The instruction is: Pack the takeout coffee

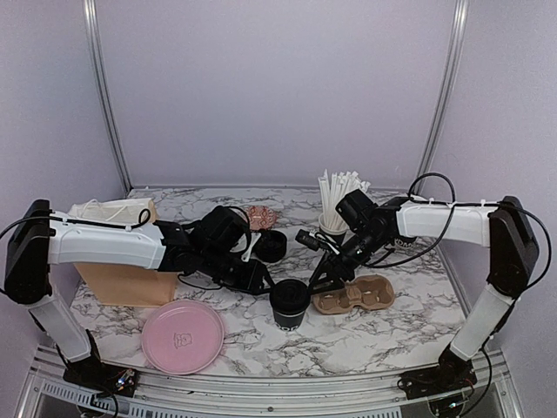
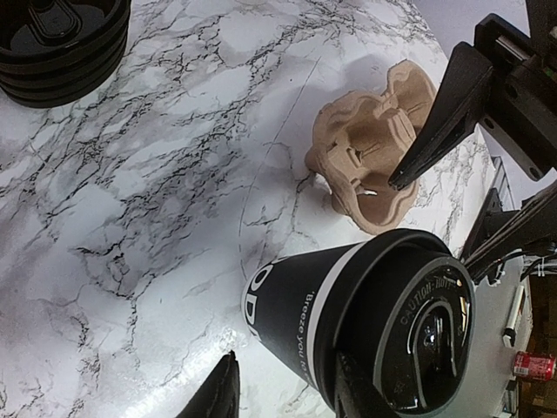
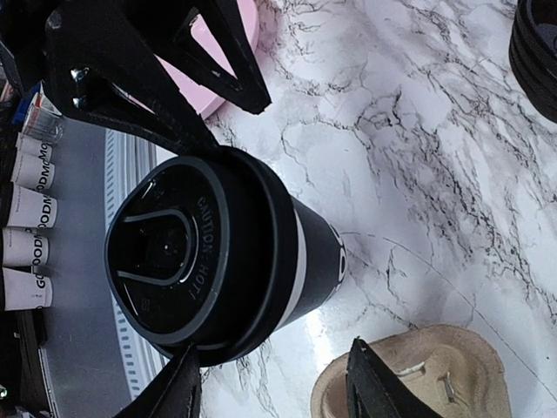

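Note:
One takeout coffee cup (image 1: 289,303), black with a black lid, stands upright on the marble table just left of the brown pulp carrier (image 1: 352,296). My left gripper (image 1: 264,283) is at its left and my right gripper (image 1: 315,283) at its right, both low and close. In the left wrist view the cup (image 2: 348,322) lies just past the gripper (image 2: 287,396); one finger (image 2: 357,392) overlaps the lid rim, the other (image 2: 218,396) stands apart, so it is open. The right gripper (image 3: 274,387) is open too, one finger (image 3: 178,392) under the lid (image 3: 174,252), the other over the carrier (image 3: 435,374).
A stack of black lids (image 1: 271,246) sits behind the cup. A black cup of white straws (image 1: 335,205) stands at the back right. A pink plate (image 1: 183,335) lies front left, and a brown paper bag (image 1: 113,252) stands at the left under my left arm.

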Controlling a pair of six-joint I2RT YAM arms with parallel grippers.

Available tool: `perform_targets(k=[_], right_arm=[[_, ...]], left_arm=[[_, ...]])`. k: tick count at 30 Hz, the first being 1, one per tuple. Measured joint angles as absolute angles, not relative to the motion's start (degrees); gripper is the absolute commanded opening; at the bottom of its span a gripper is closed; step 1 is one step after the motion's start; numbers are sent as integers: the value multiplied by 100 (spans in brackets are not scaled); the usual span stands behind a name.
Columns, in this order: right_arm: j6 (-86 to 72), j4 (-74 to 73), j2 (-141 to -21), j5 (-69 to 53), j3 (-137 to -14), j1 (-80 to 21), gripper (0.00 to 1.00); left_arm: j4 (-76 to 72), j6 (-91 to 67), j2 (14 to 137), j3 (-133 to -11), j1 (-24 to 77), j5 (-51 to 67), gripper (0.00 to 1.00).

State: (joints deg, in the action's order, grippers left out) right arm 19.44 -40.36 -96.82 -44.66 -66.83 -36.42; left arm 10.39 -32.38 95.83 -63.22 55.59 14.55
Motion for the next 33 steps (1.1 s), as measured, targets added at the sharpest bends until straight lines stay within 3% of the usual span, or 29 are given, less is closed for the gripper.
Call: perform_targets(k=[17,33], right_arm=[[1865,-4248,-9710,-3909,-6879,-3900,55],[2132,-4381,-9485,-3861,-6941,-3883,62]], left_arm=[[961,-3173,9570,-6292,5546,1271,39],[1081,-2805,9502,-6768,5642,845,52]])
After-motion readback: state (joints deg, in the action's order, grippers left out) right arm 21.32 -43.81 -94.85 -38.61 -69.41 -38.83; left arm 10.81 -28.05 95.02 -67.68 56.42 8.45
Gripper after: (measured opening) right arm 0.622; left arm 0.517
